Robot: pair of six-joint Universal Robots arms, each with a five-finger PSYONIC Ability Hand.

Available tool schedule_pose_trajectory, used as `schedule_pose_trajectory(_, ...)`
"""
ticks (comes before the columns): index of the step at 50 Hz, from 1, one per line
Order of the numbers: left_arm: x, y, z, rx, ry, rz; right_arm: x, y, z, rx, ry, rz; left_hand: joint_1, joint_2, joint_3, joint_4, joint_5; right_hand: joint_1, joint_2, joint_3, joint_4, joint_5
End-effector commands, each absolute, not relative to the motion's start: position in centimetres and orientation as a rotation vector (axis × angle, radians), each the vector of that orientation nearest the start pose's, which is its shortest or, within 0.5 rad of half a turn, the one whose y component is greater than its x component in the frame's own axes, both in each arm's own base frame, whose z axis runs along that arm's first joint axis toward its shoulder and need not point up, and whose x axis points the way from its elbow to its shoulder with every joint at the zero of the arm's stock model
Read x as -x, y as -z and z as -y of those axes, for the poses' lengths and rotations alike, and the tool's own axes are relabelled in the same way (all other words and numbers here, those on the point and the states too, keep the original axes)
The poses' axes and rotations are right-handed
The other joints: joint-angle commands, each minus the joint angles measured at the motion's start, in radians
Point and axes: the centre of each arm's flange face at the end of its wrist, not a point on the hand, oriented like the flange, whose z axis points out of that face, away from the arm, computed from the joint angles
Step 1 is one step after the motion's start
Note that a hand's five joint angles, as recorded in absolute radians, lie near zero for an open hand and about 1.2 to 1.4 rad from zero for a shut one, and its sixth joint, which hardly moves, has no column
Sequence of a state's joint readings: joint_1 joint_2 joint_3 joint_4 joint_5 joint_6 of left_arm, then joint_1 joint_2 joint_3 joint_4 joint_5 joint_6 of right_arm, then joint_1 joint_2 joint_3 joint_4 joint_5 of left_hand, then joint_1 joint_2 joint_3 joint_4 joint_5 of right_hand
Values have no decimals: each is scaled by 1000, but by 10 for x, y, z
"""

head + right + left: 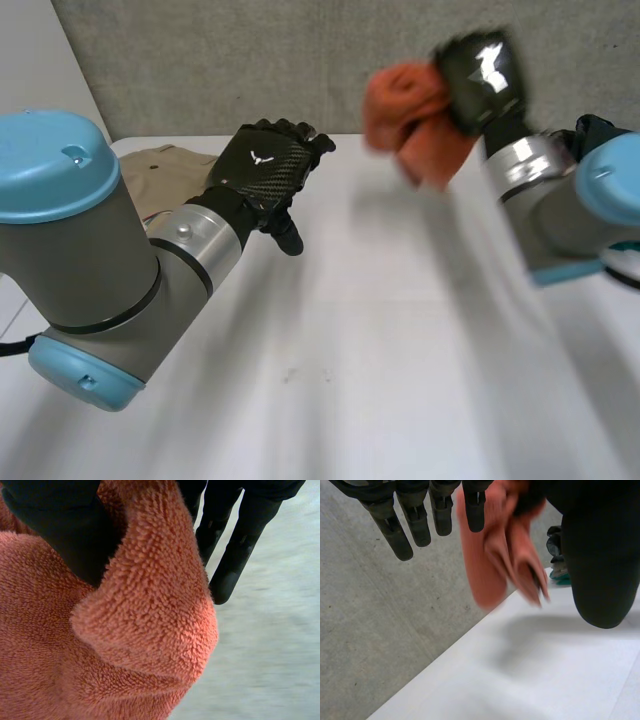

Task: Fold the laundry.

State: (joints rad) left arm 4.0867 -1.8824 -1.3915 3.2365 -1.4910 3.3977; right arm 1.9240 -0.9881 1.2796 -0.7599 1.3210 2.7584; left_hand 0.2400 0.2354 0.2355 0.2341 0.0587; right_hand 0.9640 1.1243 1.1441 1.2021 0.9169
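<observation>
**A:** Head view: where is the fluffy orange terry towel (410, 115)?
**B:** Aloft over the white counter (380, 350), pinched by the right hand (485, 75). The left hand (265, 165) is empty, fingers relaxed.
**A:** Left wrist view?
**B:** It hangs long axis downward, just beside the left hand (395, 532).
**A:** Right wrist view?
**B:** The thumb clamps the bunched pile.

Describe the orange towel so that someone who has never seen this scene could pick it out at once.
Start at the white table and look above its far right part, where the right hand is raised. The towel hangs bunched from that hand, off the table. It alone is orange and fluffy; another cloth, a tan garment, lies on the table by the left hand.
</observation>
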Motion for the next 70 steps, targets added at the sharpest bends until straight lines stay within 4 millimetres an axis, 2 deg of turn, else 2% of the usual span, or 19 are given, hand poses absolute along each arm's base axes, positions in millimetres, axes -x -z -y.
schedule_pose_trajectory(1,331,-268,221,-1162,2370,-2231,-205,-310,445,557,2824,-1206,0,5,4,6,7,432,272,252,194,305)
schedule_pose_trajectory(4,331,-268,220,-1166,2366,-2234,-167,-310,466,487,2872,-1233,0,5,4,6,7,432,272,252,194,305)
schedule_pose_trajectory(5,331,-267,219,-1168,2364,-2235,-143,-302,480,448,2888,-1273,0,5,4,6,7,432,272,252,194,305)
schedule_pose_trajectory(8,332,-267,219,-1173,2365,-2235,-111,-286,497,405,2896,-1336,0,5,4,6,7,432,272,252,194,305)
schedule_pose_trajectory(9,332,-267,218,-1175,2366,-2235,-93,-274,506,378,2891,-1377,3,7,7,9,10,432,272,252,194,305)
schedule_pose_trajectory(12,332,-266,218,-1175,2362,-2240,-66,-247,518,355,2858,-1461,0,5,4,6,7,432,272,252,194,305)
schedule_pose_trajectory(13,333,-265,218,-1178,2361,-2242,-52,-227,523,361,2818,-1517,3,7,7,9,10,432,272,252,194,305)
schedule_pose_trajectory(23,332,-257,217,-1186,2332,-2265,-5,-119,522,540,2523,-1764,0,5,4,6,7,432,272,252,194,305)
schedule_pose_trajectory(29,333,-257,217,-1188,2333,-2265,-1,-107,520,565,2484,-1784,0,5,4,6,7,432,272,252,194,305)
schedule_pose_trajectory(35,333,-259,215,-1195,2341,-2260,1,-118,521,561,2515,-1774,-3,2,1,3,4,432,272,252,194,305)
schedule_pose_trajectory(38,335,-261,212,-1201,2353,-2259,5,-137,521,499,2563,-1788,-6,-1,-1,0,1,-289,-449,-469,-527,-417)
schedule_pose_trajectory(39,337,-262,208,-1214,2359,-2266,8,-151,518,441,2581,-1816,-6,-1,-1,0,1,-716,-876,-896,-954,-844)
schedule_pose_trajectory(40,338,-262,206,-1221,2364,-2268,10,-156,517,411,2583,-1837,-9,-4,-4,-3,-2,-789,-950,-970,-1028,-917)
schedule_pose_trajectory(45,341,-265,195,-1313,2395,-2271,12,-182,507,307,2555,-1954,-9,-4,-4,-3,-2,-789,-950,-970,-1028,-917)
schedule_pose_trajectory(53,341,-271,179,-1452,2436,-2260,8,-205,483,367,2497,-2208,-12,-7,-7,-6,-5,-789,-950,-970,-1028,-917)
schedule_pose_trajectory(56,341,-273,173,-1495,2445,-2255,21,-213,471,309,2487,-2386,-12,-7,-7,-6,-5,-789,-950,-970,-1028,-917)
schedule_pose_trajectory(62,339,-280,167,-1526,2475,-2230,80,-241,449,0,2568,-2731,-15,-10,-10,-9,-8,-789,-950,-970,-1028,-917)
schedule_pose_trajectory(66,338,-287,165,-1520,2506,-2204,90,-278,444,-62,2782,-2715,-26,-22,-22,-21,-20,-789,-950,-970,-1028,-917)
schedule_pose_trajectory(70,337,-294,166,-1491,2555,-2162,86,-313,444,-27,3068,-2480,-35,-31,-31,-29,-29,-789,-950,-970,-1028,-917)
